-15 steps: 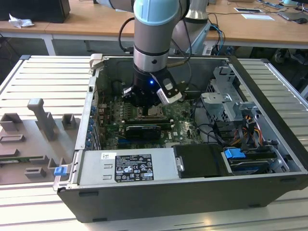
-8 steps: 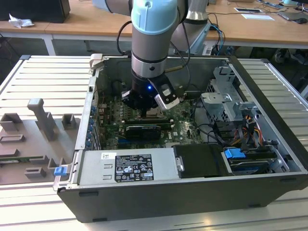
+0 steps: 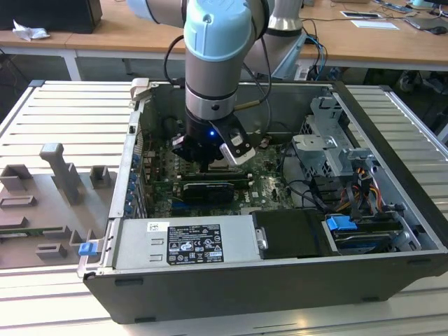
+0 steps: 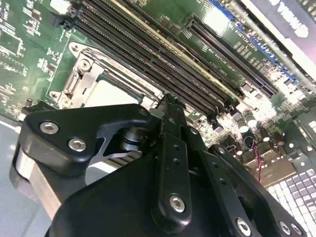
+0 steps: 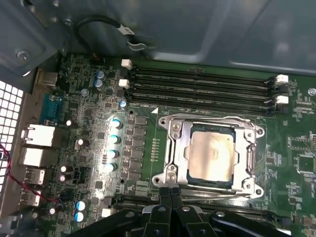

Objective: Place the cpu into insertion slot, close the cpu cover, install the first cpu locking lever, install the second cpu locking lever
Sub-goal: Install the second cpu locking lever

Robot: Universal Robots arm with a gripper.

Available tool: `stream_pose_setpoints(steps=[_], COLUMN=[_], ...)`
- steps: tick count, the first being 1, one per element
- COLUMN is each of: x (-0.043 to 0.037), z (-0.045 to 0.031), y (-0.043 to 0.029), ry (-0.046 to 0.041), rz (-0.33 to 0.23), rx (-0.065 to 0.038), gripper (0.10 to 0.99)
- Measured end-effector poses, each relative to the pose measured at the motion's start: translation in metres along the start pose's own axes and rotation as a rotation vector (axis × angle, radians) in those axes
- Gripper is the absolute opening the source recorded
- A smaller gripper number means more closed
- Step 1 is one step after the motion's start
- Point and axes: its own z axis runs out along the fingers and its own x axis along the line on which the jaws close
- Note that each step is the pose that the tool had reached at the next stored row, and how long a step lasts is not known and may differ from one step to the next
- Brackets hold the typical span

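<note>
Seated already in the insertion slot: the cpu, pale face up and square to the socket, in the first wrist view. Lying flat around it, by the look of things, the cpu cover, with the chip's face showing through its window (so the first two steps judged done, or very nearly). Hard to tell from these pictures whether either locking lever is latched; best counted as work left.

Poised just beside one edge of the socket: the gripper, fingers pressed together with nothing between them, not visibly touching cover or chip. Same pinched-together stance in the second wrist view, gripper close above the socket's silvery frame, next to the long memory slots.

In the exterior view, centre of the frame: the gripper reaching down into the open computer case, over the green motherboard.

Inside the case:
- the motherboard across the floor, toward the exterior view's left and centre, carrying socket, chip and cover;
- a black graphics card standing on it, just below the gripper in the frame;
- a grey power supply along the lower edge;
- a grey drive cage at the exterior view's right (bundled cables beneath it).
</note>
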Motion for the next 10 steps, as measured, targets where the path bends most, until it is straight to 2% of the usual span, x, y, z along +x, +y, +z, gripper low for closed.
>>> stream_pose_setpoints(steps=[3, 7, 10], x=[0.0008, 0.0047, 0.0065], z=[0.0038, 0.0104, 0.0155], y=[-0.0006, -0.0015, -0.0023], ry=[0.0009, -0.0004, 0.0000], rz=[-0.009, -0.029, -0.040], rx=[-0.008, -0.049, -0.064], gripper=[0.106, 0.106, 0.106])
